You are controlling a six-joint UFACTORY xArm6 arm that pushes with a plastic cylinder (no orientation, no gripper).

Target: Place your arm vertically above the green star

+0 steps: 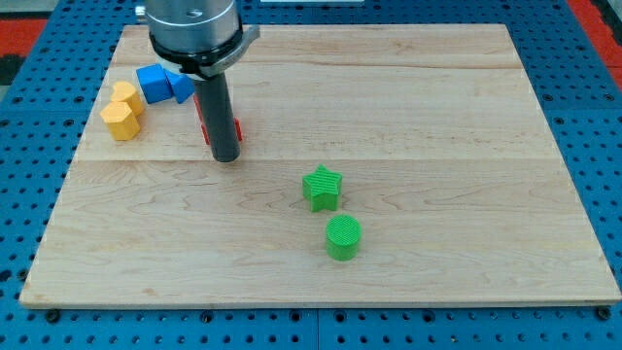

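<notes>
My tip (225, 158), a bare dark rod with no fingers to open or close, rests at the wooden board's (437, 87) upper left. The green star-shaped block (322, 188) sits centrally, well apart. Approach is unfinished; next, travel right and downward.

A pale wooden board (408, 107) lies on a blue pegboard bench (29, 194). Far corners show red patches (24, 24). Light is even.

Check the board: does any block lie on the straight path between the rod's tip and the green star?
No. My tip sits up and to the view's left of the green star, with only bare wooden board between them. The red block lies beside the rod, and the green cylinder lies below the star, off the path.
</notes>
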